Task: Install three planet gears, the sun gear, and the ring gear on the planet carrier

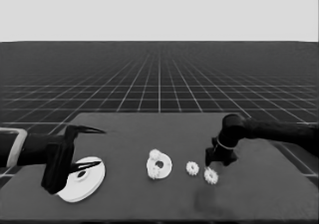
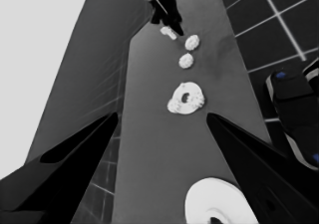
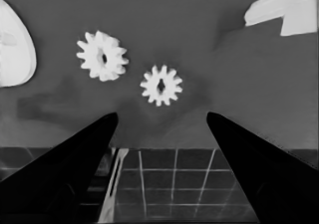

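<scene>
Just ahead of our right gripper's (image 3: 159, 129) spread fingers sit a loose planet gear and the sun gear, so we're lining up a grab.

Larger round part (image 1: 82, 179) sits lower left of the head view, under the left gripper (image 1: 94, 147). Centre frame lies the smaller round part (image 1: 159, 165), gears on it. Right of that, two loose gears (image 1: 192, 168) (image 1: 211, 175), side by side, the right gripper (image 1: 219, 159) just above them.
</scene>
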Available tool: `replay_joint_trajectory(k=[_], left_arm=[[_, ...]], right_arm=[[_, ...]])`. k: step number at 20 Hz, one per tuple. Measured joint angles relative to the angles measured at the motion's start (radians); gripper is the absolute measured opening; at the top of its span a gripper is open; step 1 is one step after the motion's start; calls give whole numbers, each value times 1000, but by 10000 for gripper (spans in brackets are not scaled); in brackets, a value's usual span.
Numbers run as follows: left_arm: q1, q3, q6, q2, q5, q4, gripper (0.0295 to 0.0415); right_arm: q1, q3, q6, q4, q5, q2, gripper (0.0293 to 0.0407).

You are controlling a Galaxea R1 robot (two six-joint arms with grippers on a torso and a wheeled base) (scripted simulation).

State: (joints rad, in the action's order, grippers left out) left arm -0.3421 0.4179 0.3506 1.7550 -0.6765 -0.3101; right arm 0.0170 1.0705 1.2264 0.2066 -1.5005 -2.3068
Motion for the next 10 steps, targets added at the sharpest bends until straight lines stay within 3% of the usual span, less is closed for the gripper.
replay_joint_trajectory(k=[2,3,5,10], left_arm=[[0,0,0,0,0,0,385],[0,0,0,0,0,0,385],[0,0,0,0,0,0,385],[0,0,0,0,0,0,385]], right_arm=[[0,13,4,-4,-1,-6,385],[90,52,-11,85,35,-21,385],[184,114,-34,161,77,-46,385],[221,154,-47,192,101,-62,385]])
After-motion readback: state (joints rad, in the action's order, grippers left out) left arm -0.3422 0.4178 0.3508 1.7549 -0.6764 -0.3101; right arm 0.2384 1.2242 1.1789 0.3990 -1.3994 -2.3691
